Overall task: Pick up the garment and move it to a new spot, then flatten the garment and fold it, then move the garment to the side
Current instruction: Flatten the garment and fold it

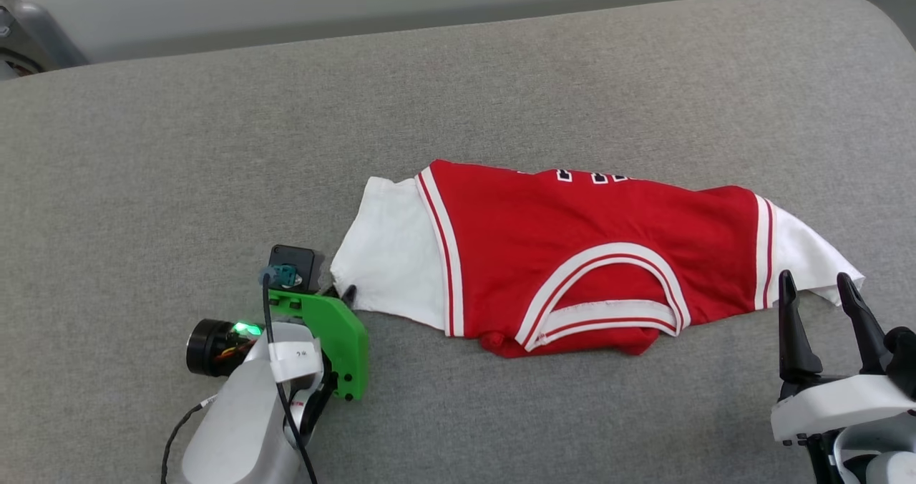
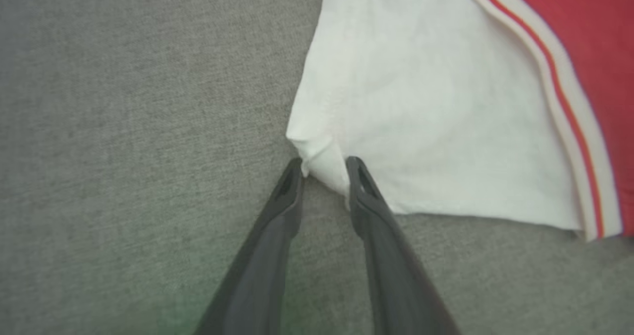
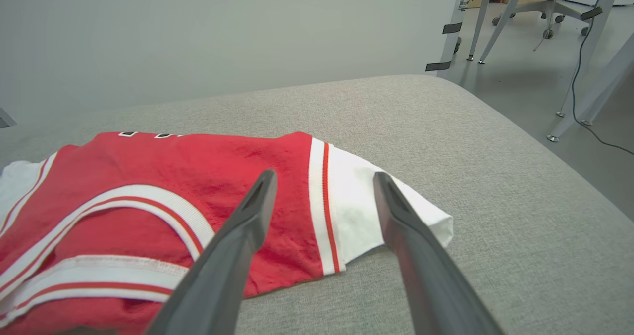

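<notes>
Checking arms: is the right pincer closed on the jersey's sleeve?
No, the right pincer stands wide open, gripping none of the jersey.

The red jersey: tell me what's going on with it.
The garment lies spread on the grey padded surface, neck opening toward the robot. The left gripper pinches the near corner of the white sleeve on its side. The right gripper hangs open at the edge of the other sleeve. The garment is not yet lifted.
</notes>
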`<state>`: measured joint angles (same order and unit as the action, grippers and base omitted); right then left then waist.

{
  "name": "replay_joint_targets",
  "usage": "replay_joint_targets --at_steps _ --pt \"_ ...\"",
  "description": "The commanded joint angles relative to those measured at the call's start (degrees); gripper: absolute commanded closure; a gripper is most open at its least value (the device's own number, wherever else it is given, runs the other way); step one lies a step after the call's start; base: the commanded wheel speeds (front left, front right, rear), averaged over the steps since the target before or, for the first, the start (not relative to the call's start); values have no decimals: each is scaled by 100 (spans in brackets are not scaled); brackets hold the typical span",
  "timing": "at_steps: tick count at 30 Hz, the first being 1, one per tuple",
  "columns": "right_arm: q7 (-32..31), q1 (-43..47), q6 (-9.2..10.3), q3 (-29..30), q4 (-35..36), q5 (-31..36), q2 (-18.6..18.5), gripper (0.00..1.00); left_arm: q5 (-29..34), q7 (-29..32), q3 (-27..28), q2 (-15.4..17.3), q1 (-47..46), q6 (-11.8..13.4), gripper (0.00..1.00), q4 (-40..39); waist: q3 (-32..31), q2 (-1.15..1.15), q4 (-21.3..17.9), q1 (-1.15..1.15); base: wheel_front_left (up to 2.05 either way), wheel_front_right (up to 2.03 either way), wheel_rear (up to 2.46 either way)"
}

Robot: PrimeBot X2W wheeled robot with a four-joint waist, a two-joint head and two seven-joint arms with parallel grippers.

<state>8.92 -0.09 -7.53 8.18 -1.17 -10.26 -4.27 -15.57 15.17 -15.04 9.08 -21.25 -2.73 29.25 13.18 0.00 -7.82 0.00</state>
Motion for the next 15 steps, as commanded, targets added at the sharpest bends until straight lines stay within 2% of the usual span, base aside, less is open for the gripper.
replay_joint_targets --at_steps 1,6,15 --pt "15 -62 4 -21 -36 39 -29 0 -42 56 -45 -7 157 -32 100 223 -45 0 61 0 0 0 0" --pt "-162 -10 4 -147 -148 42 -205 0 -244 -411 239 60 355 125 100 -64 -329 0 312 0 0 0 0" --pt "-984 283 4 -133 -473 -26 -405 0 -245 -55 456 546 1062 422 100 -1379 -671 0 675 0 0 0 0"
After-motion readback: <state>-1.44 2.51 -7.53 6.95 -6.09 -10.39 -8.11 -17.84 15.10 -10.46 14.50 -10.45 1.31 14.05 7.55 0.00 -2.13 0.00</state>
